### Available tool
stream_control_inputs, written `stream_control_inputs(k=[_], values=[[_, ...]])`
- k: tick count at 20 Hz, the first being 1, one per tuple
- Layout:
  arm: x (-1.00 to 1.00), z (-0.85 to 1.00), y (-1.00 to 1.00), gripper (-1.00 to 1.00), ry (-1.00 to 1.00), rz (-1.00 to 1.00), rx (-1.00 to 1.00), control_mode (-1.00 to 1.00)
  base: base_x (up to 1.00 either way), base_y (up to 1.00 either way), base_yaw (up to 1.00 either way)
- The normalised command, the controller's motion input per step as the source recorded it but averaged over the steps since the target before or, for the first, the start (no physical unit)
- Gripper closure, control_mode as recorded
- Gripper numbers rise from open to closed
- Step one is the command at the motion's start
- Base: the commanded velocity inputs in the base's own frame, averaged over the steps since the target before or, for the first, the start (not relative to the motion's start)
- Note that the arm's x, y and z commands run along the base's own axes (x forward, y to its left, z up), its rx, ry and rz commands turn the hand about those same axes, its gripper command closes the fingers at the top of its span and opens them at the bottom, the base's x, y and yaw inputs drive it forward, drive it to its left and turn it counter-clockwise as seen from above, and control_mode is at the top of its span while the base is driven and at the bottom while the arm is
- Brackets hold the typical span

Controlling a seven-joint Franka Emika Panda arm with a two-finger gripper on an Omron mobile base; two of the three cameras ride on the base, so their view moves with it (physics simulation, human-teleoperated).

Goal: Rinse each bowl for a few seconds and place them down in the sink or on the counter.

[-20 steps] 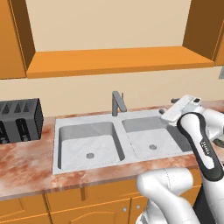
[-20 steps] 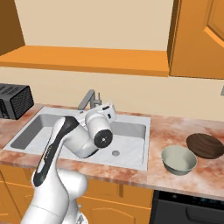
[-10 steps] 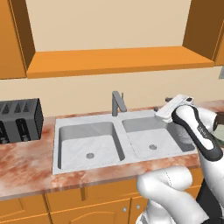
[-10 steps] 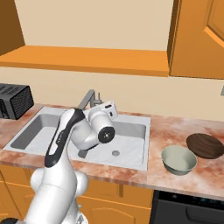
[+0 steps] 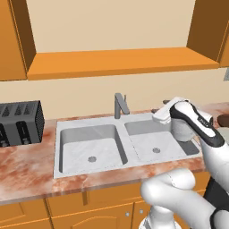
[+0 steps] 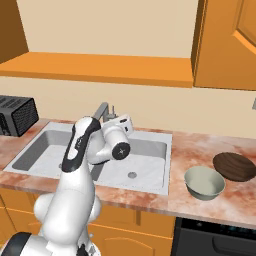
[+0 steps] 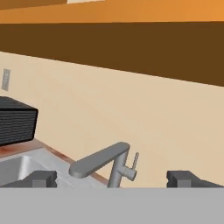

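Two bowls rest on the counter (image 6: 198, 149) right of the sink (image 6: 148, 150): the pale cream-green bowl (image 6: 204, 182) near the front edge and the dark brown bowl (image 6: 235, 166) just behind it to the right. My gripper (image 5: 159, 112) hovers above the sink's right basin (image 5: 147, 145), well left of both bowls, and points toward the grey faucet (image 5: 120, 104). In the hand view the gripper (image 7: 112, 179) is open and holds nothing, with the faucet (image 7: 104, 161) straight ahead between the two fingertips (image 7: 42, 178). No water shows at the faucet.
A black toaster (image 5: 19, 122) stands on the counter (image 5: 27, 166) left of the sink, also seen as the toaster (image 6: 17, 115). An orange wooden shelf ledge (image 5: 120, 62) runs above the faucet. Orange wall cabinets (image 6: 227, 45) hang at the upper right.
The arm has shifted slightly left, carrying the hand over the right basin a little closer to the faucet. The jaws stayed open. Both bowls stayed put.
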Motion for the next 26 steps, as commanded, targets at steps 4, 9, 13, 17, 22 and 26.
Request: stream_control_inputs(k=[4, 9, 13, 17, 22, 26], values=[[0.29, -0.14, 0.07, -1.0, -0.02, 0.0, 0.06, -1.0, 0.0, 0.0, 0.0], [0.24, -0.17, 0.08, -1.0, -0.03, 0.0, 0.05, -1.0, 0.0, 0.0, 0.0], [0.19, -0.16, 0.13, -1.0, -0.03, 0.0, 0.0, -1.0, 0.0, 0.0, 0.0], [0.2, -0.06, 0.12, -1.0, -0.03, 0.0, 0.0, -1.0, 0.0, 0.0, 0.0], [0.17, 0.0, 0.09, -1.0, -0.02, 0.0, 0.0, -1.0, 0.0, 0.0, 0.0], [0.18, 0.0, 0.03, -1.0, -0.02, 0.0, 0.0, -1.0, 0.0, 0.0, 0.0]])
